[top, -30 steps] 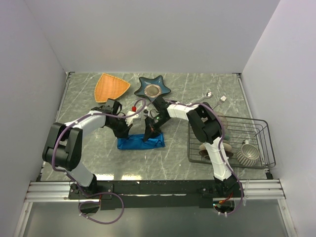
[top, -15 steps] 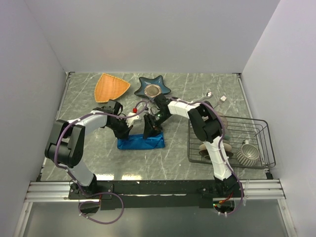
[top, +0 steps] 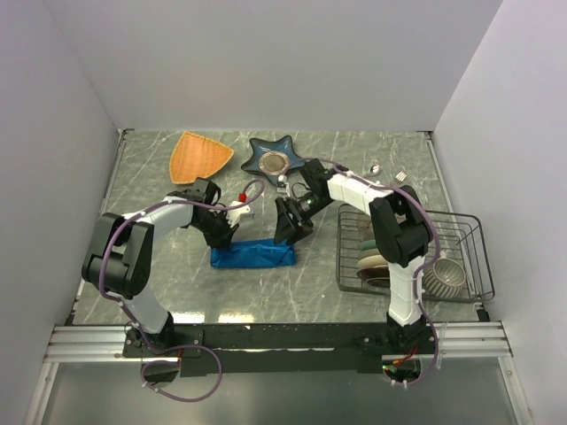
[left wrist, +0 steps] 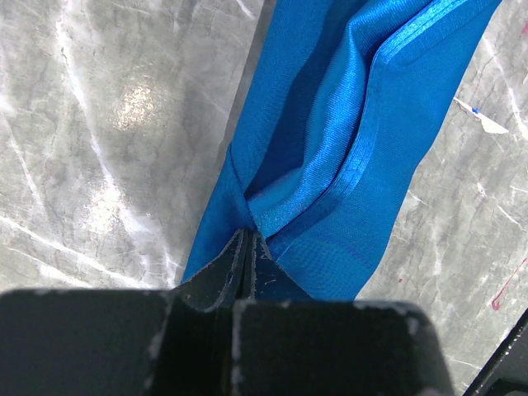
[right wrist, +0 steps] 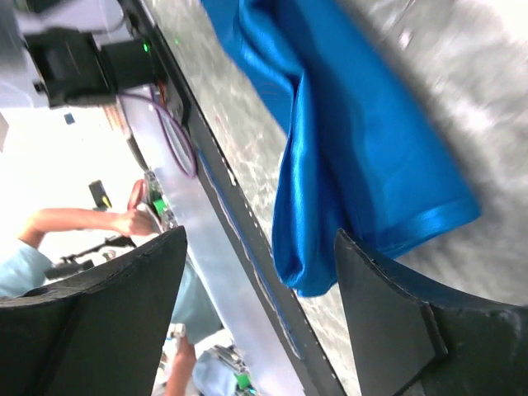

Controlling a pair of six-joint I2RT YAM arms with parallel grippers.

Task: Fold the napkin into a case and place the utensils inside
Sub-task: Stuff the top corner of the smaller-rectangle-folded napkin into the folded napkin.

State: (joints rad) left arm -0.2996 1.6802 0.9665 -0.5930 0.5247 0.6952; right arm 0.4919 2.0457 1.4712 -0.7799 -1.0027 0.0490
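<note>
Top external: napkin (top: 252, 255) lay long-axis parallel to the near edge of the counter (top: 301, 292); left gripper (left wrist: 247, 243) pinched it; right gripper (right wrist: 261, 234) gaped.

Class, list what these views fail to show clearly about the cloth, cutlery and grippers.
Top view: utensils too small for detail; left gripper has its fingertips hidden under its wrist.
Left wrist view: napkin cut off by the frame edges.
Right wrist view: table blurred; napkin's far end cut off at the top.
</note>
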